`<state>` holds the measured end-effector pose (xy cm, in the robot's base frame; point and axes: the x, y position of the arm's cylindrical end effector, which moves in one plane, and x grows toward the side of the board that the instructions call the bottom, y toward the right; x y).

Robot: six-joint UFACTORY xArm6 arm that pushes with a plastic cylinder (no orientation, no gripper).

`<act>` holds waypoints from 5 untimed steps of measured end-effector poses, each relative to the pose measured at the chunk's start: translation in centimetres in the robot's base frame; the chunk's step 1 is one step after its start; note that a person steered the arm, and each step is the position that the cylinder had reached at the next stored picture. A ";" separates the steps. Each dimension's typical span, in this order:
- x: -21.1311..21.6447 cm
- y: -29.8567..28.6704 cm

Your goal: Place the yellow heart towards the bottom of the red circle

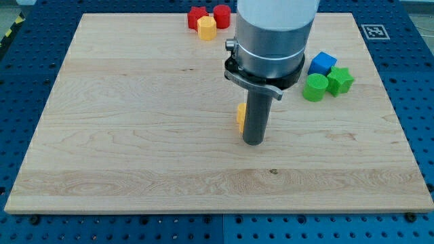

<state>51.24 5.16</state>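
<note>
My tip (253,141) rests on the wooden board (135,135) near its middle. A yellow block (241,116), mostly hidden behind the rod, pokes out at the rod's left side, touching or nearly touching it; its shape cannot be made out. The red circle (222,15) sits at the view's top, next to a red block (196,16) and a yellow hexagon-like block (207,28), all far above my tip.
A blue cube (322,64), a green star (340,80) and a green round block (314,88) cluster at the view's right of the arm. The arm's grey body (274,34) hides part of the board's top middle.
</note>
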 end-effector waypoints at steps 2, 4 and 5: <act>-0.6 -1.3; -4.8 -1.3; -6.6 -1.3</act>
<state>44.60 3.84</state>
